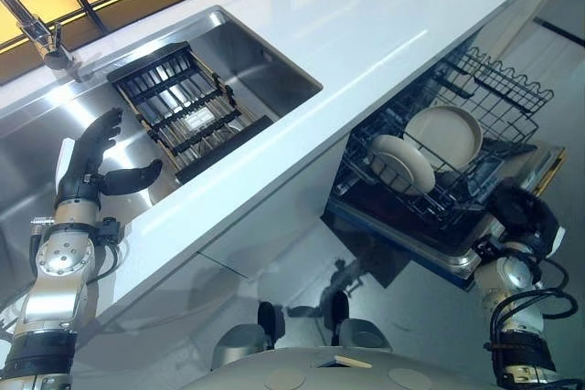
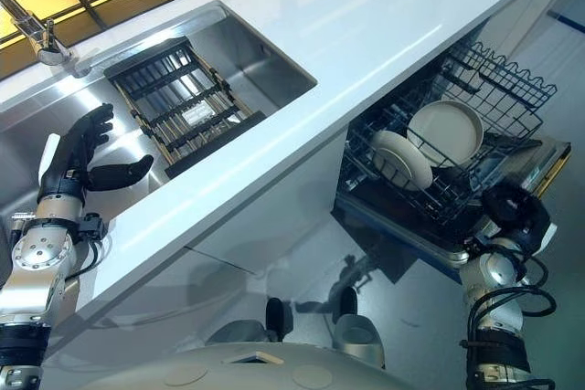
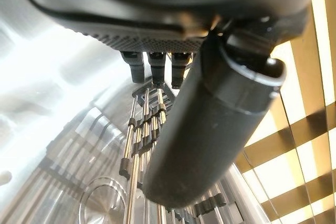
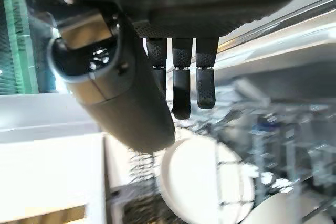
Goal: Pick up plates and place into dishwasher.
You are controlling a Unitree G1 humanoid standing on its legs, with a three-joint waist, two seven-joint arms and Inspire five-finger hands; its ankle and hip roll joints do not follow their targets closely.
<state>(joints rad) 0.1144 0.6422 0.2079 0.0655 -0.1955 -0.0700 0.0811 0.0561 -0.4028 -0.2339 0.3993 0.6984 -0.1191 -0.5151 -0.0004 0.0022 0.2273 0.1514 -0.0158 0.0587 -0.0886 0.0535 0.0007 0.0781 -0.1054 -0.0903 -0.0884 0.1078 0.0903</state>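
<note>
The right hand's [image 2: 519, 210] fingers [image 4: 181, 95] are curled nearly closed, gripping nothing, with the two round cream ceramic plates [image 1: 402, 163] standing on edge in the black wire dishwasher rack [image 1: 498, 89] just beyond them, towards ten o'clock in the eye views. The left hand [image 1: 91, 163] is raised over the stainless steel sink [image 1: 265, 61] set in the white desk [image 1: 366, 15], fingers spread loosely and empty, the thumb pointing towards three o'clock at the black slatted drying rack [image 1: 178, 102] lying in the sink.

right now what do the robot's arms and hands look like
Both arms are silver-grey metal with round joints and black cuffs. The left robot hand is dark with a white side cover; the right robot hand is dark too. The fingers have textured black pads.
</note>
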